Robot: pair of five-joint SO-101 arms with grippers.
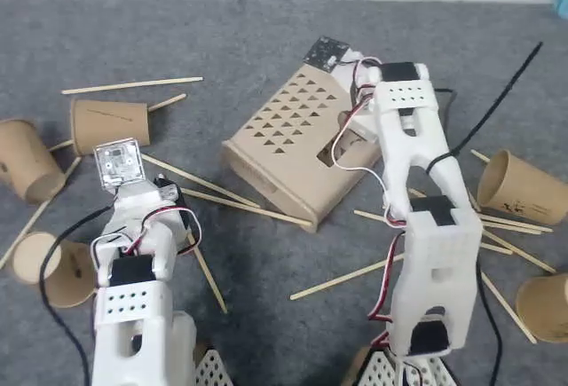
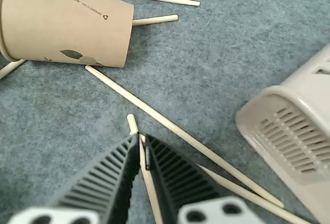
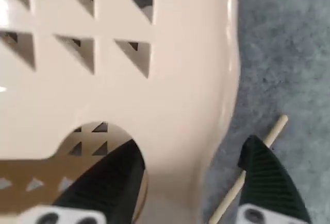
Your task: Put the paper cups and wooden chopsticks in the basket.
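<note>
Left hand empty above a chopstick, right hand astride the tipped basket

The left hand (image 2: 140,141) had its jaws drawn together on a chopstick (image 2: 134,125), gripping near one end, so I judged the long free end could swing or slip out during a lift. The right hand (image 3: 191,149) stood with its jaws apart, one finger in the handle hole (image 3: 87,141) and the other outside the wall of the basket (image 1: 284,142). The basket lay tipped on the bench (image 1: 266,40) with a perforated side up. Closing on that thin wall could let it twist loose or drag the chopsticks lying against it. Nothing was visible in the basket, though its inside was mostly hidden. The nearest paper cup (image 2: 67,23) lay on its side, apparently empty, well apart from the basket.
</note>
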